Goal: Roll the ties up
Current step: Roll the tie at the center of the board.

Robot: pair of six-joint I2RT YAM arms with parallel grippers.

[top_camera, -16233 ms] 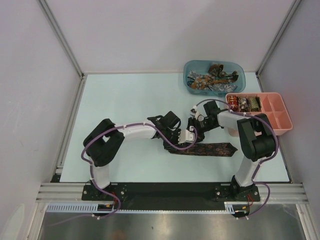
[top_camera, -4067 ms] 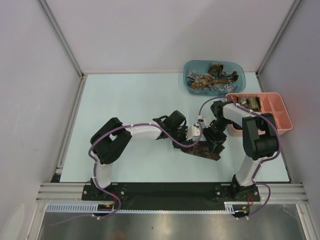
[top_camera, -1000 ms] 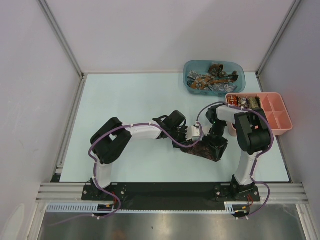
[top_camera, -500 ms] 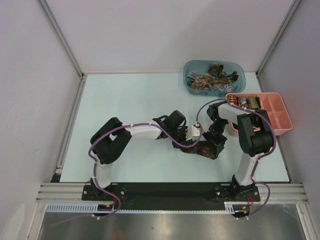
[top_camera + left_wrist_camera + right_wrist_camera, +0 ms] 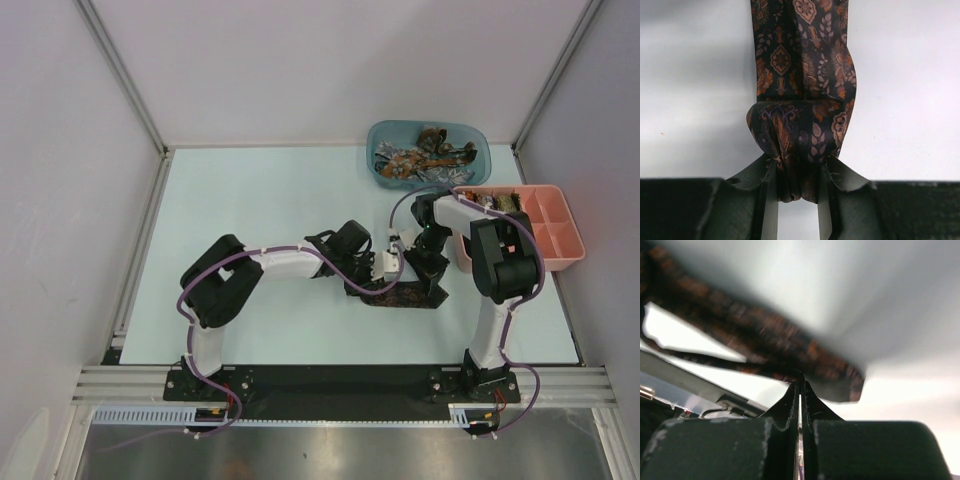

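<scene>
A dark brown tie [image 5: 408, 297] with an orange pattern lies folded and short on the table, between my two grippers. My left gripper [image 5: 372, 280] is shut on its bunched, folded end; in the left wrist view the fabric [image 5: 800, 75] is pinched between the fingers [image 5: 796, 187] and runs away from the camera. My right gripper [image 5: 428, 280] holds the tie's other end. In the right wrist view the jaws [image 5: 800, 386] are almost closed on the edge of the blurred tie [image 5: 765, 335], which is lifted off the table.
A blue tub [image 5: 483, 158] at the back right holds several loose ties. A pink compartment tray [image 5: 556, 236] stands right of my right arm, with rolled ties [image 5: 490, 205] in its left compartments. White walls enclose the table.
Over the last second my right gripper has moved back and slightly left with the tie's end. Earlier the tie lay stretched out long to the right; now it is folded short.
</scene>
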